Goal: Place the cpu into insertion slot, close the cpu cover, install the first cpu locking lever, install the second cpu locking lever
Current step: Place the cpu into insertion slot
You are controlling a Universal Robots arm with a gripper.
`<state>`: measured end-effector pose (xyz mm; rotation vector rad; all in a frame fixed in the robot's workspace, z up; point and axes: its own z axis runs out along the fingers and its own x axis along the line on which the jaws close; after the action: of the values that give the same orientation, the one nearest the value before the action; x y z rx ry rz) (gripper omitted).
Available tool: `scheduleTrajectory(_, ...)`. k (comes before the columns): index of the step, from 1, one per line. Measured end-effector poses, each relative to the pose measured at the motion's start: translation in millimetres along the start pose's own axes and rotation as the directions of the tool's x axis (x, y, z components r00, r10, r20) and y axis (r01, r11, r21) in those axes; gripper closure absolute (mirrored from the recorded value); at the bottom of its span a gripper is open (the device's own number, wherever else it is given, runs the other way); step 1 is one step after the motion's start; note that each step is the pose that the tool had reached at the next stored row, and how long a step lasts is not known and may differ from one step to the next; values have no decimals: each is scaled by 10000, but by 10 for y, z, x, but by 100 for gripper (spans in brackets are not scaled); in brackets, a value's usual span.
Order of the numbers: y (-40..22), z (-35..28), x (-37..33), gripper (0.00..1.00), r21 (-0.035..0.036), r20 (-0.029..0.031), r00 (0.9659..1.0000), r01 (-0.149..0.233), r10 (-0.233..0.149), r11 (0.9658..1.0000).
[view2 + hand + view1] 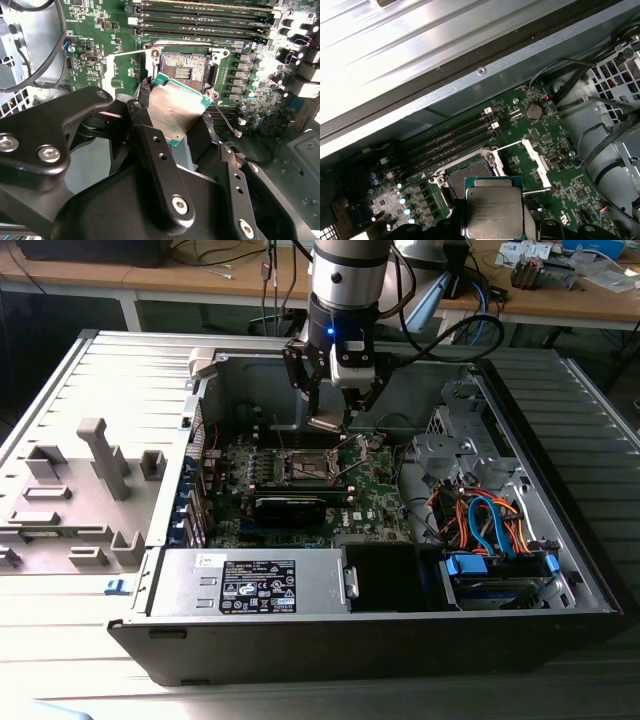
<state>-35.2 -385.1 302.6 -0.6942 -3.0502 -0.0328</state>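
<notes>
open computer case (pixel 400 635), gripper (pixel 329 416) holding cpu (pixel 493 207)

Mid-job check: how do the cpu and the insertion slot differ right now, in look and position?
The cpu has a dull silver metal top edged in green; the insertion slot has a dark centre inside a thin metal frame. The cpu is held off the board in the gripper; the insertion slot sits fixed in the green circuit board, uncovered and empty. Both are square.

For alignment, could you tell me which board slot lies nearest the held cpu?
The square, dark-centred insertion slot by the cpu, not the long narrow memory slots.
</notes>
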Motion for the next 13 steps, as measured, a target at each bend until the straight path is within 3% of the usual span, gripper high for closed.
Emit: scheduleTrajectory(13,-3,0,-1,45,-1,2,9999,-112,112,9999)
